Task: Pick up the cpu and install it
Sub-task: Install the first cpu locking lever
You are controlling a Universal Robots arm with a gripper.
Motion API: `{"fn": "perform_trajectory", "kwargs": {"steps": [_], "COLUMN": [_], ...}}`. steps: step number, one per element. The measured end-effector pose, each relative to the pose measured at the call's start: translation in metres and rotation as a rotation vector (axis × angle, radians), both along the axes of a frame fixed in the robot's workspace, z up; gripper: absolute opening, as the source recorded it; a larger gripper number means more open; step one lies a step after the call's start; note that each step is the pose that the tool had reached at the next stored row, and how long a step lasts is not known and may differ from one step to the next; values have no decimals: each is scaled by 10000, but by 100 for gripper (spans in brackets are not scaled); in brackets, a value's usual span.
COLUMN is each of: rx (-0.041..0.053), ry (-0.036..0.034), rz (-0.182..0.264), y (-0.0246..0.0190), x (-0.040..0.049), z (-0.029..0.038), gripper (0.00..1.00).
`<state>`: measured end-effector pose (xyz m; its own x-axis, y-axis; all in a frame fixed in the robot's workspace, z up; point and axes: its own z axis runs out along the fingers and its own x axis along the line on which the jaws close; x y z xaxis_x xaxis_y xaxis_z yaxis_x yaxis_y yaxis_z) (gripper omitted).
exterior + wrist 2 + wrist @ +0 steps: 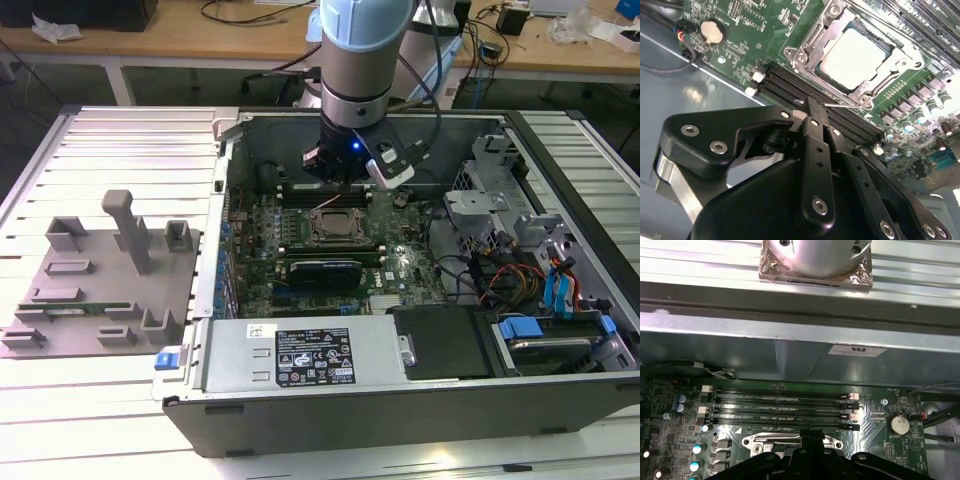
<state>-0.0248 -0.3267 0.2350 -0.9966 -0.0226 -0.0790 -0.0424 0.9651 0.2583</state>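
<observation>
The cpu point(852, 56), a pale silvery square, lies flat inside the metal-framed socket point(840, 47) on the green motherboard point(300, 250). My gripper point(813, 103) is shut with nothing between its black fingers. Its tip hovers just beside the socket, over the black memory slots point(790, 85) and close to a thin wire lever point(840, 105) at the socket's edge. In the exterior view the gripper point(343, 185) hangs inside the open computer case, right behind the socket point(335, 228). In the first wrist view the gripper point(810, 442) sits over the socket frame point(757, 442).
A grey tray point(100, 300) with upright holders and a green memory stick point(75, 308) lies at the exterior view's left. The case holds a power supply point(300, 355), drive cages point(500, 210) and cables point(500, 275). A coin battery point(898, 424) sits near the memory slots point(780, 405).
</observation>
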Motion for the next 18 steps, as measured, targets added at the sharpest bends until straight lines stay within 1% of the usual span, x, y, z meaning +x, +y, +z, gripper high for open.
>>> {"fn": "perform_trajectory", "kwargs": {"steps": [2,6,10,13,18], "rx": [0,1,-3,-4,-4], "ry": [1,-2,-3,-3,-3], "rz": [-147,-171,-249,-300,-386], "y": [0,0,0,3,59], "x": [-10,-91,-130,-140,-146], "z": [-27,-52,-101,-107,-112], "gripper": [11,11,11,11,11]}}
